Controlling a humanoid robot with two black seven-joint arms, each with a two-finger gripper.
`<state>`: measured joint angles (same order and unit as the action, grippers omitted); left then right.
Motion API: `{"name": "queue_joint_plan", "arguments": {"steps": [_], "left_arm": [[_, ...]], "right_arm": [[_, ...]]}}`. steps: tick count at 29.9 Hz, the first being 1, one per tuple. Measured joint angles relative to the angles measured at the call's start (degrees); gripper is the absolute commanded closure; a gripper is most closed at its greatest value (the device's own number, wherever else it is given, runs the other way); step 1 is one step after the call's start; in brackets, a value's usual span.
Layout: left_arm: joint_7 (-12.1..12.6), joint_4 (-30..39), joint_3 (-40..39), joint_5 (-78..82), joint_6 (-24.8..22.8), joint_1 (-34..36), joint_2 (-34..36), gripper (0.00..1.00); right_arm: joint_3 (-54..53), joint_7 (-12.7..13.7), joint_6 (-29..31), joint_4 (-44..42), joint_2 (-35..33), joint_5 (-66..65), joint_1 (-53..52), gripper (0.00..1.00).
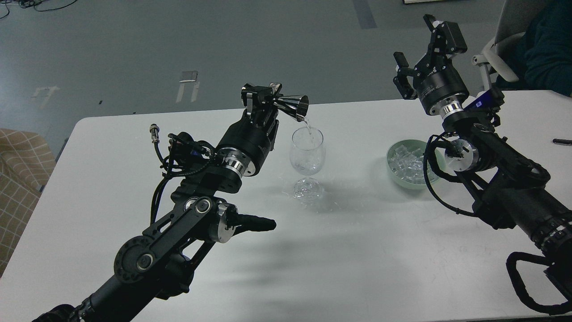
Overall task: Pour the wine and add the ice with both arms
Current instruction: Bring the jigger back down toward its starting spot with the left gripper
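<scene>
A clear stemmed wine glass stands upright near the middle of the white table. My left gripper is shut on a shiny metal jigger, tipped sideways with its mouth over the glass rim. A thin stream of clear liquid falls from it into the glass. A pale green bowl holds a heap of clear ice cubes to the right of the glass. My right gripper is open and empty, raised above and behind the bowl.
A person in a dark top sits on a grey chair at the far right. A black pen lies at the table's right edge. A tan checked seat stands at the left. Grey floor lies beyond the table.
</scene>
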<state>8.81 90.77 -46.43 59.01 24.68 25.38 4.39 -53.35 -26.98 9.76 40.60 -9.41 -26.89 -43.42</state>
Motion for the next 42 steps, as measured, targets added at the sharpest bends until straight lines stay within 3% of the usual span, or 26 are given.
{"name": "queue_joint_plan", "arguments": {"steps": [16,19,23,29,33,36,42], "left_arm": [[-1.42,-0.33,0.2,13.97,0.1,0.09,0.24,0.94],[-0.19,0.12,-1.3,12.68,0.33,-0.27,-0.13,0.93],[3.65,3.36,-7.67,-0.06,0.99,-1.44,-0.91,0.92],[7.02,6.28,-23.08,-27.02,1.1,-4.62,-1.0,0.87],[7.24,5.93,-34.08,-45.33,1.05,-9.07,-1.62,0.84],[7.12,4.14,-39.16,-50.39,0.51,-13.3,-2.21,0.8],[7.63,-2.01,-42.98,-52.03,-12.1,-21.19,-3.35,0.76]], "right_arm": [[0.0,0.0,0.0,-0.09,0.27,0.0,0.09,0.0],[0.0,0.0,0.0,-0.09,0.27,0.0,0.09,0.0],[0.0,0.0,0.0,-0.02,0.27,0.0,0.08,0.0],[0.0,0.0,-0.05,0.01,0.27,0.0,0.1,0.0],[-0.01,0.0,-0.07,0.02,0.27,0.0,0.14,0.0],[-0.01,0.0,-0.07,0.03,0.33,0.0,0.14,0.0],[-0.01,0.0,-0.07,0.05,0.37,0.0,0.09,0.0]]}}
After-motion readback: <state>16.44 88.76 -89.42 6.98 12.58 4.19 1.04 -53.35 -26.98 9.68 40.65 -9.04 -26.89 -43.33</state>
